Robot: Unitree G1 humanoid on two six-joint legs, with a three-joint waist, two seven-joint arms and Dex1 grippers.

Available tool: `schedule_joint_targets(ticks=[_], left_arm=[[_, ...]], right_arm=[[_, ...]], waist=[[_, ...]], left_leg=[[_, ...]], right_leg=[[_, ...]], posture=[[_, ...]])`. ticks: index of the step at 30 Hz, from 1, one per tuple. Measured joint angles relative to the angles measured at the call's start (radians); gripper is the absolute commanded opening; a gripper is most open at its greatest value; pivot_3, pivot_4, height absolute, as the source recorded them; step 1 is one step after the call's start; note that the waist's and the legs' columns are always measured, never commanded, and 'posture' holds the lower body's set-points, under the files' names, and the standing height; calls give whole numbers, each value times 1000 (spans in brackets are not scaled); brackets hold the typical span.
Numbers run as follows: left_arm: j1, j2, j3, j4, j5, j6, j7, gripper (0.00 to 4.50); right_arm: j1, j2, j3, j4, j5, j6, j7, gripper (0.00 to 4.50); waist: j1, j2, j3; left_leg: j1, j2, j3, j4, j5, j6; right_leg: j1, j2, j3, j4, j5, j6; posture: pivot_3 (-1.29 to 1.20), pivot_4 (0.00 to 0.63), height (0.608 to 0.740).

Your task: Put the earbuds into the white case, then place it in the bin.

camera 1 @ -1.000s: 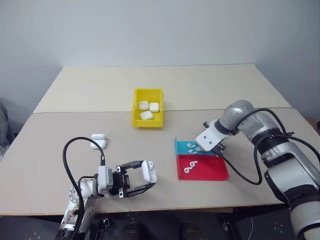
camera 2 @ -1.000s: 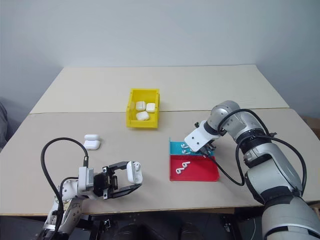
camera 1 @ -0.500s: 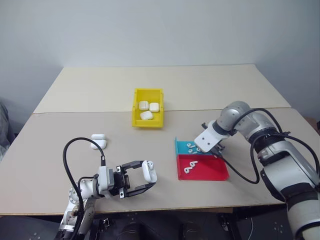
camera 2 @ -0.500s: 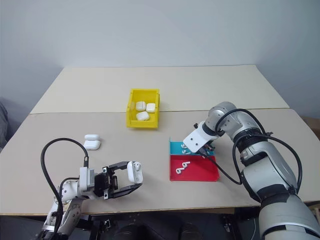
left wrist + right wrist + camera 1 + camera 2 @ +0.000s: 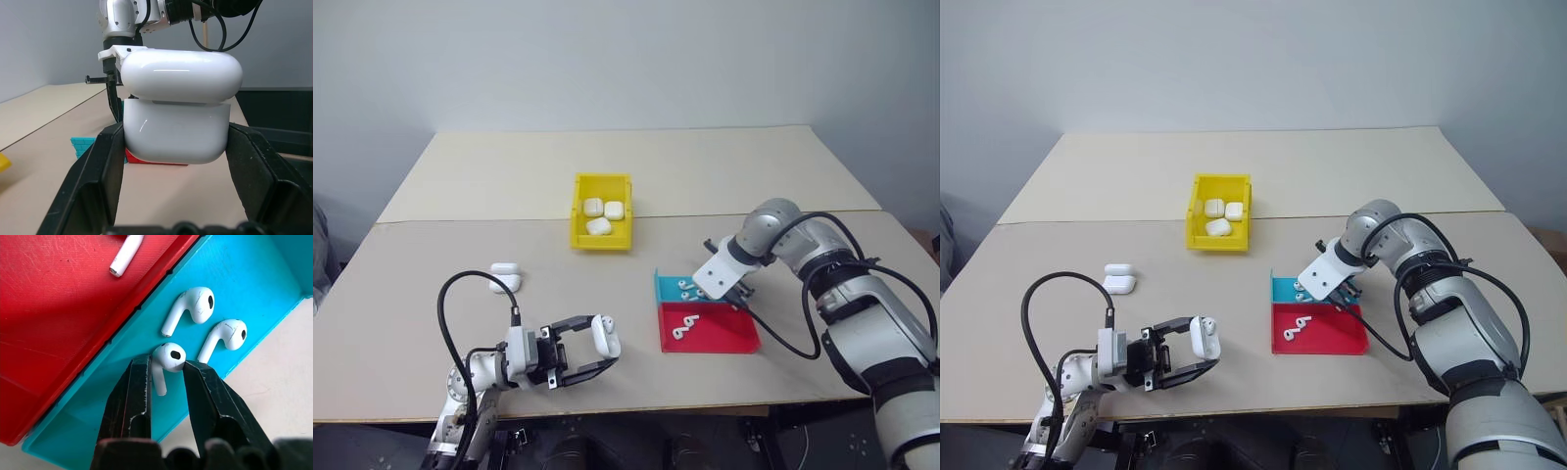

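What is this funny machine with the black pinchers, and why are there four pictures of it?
It is a robot with two arms. Two pictures come from cameras in its head, looking down at a table. The other two come from little cameras on its wrists, so you see right along the fingers.

The left gripper is squeezing a white case for earbuds, with its lid a bit open. The right gripper reaches down into a blue tray, and its two fingers sit on either side of one tiny white earbud, with two more earbuds beside it.

Next to the blue tray is a red tray with more earbuds. Farther back stands a yellow bin holding three white cases, and a further case lies on the table.
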Motion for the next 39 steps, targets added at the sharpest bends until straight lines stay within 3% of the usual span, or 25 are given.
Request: schedule_joint_targets(ticks=[3,5,12,19,24,27,30,33,39], left_arm=[[0,0,0,0,0,0,4,2993],[0,0,-1,0,0,0,6,2993],[-3,0,-4,-2,1,2,11,2993],[-102,-28,-6,-30,-19,43,55,2993],[-227,-71,-19,-83,-67,133,116,2993],[-282,-99,-46,-139,-105,217,147,2993],[-310,-120,-62,-155,-134,270,156,2993],[-333,-140,-82,-161,-160,324,158,2993],[-352,-153,-87,-168,-197,378,151,2993]], right_arm=[[0,0,0,0,-5,0,-11,1238],[0,0,0,0,-6,0,-11,877],[29,-18,-16,-39,19,21,1,877],[166,-135,-189,-342,208,256,12,877],[332,-199,-486,-776,499,721,-88,877],[491,-190,-731,-1106,836,1091,-230,877],[586,-129,-899,-1310,1126,1288,-396,877],[730,-58,-986,-1483,1413,1399,-579,877],[785,-55,-1031,-1579,1672,1406,-716,877]], waist=[[0,0,0],[0,0,0],[1,0,0],[10,0,0],[19,0,0],[28,0,0],[28,0,0],[24,0,0],[23,0,0]], left_leg=[[0,0,0,0,0,0],[0,0,0,0,0,0],[1,0,0,0,0,0],[0,0,0,0,0,0],[0,0,-1,1,0,0],[0,-1,-3,0,0,0],[1,-1,-5,1,-1,1],[4,-1,-6,1,-1,1],[5,-2,-8,0,-1,2]], right_leg=[[0,0,0,0,0,0],[0,0,0,0,0,0],[0,0,0,0,0,0],[0,0,0,0,0,0],[1,0,1,0,0,0],[2,0,0,-1,0,0],[6,0,-1,-2,0,0],[9,0,-2,-3,0,1],[11,1,-2,-4,0,1]], posture=[[0,150,740],[0,150,740],[0,150,740],[0,150,740],[0,150,740],[0,150,740],[0,150,740],[0,150,740],[0,150,740]])
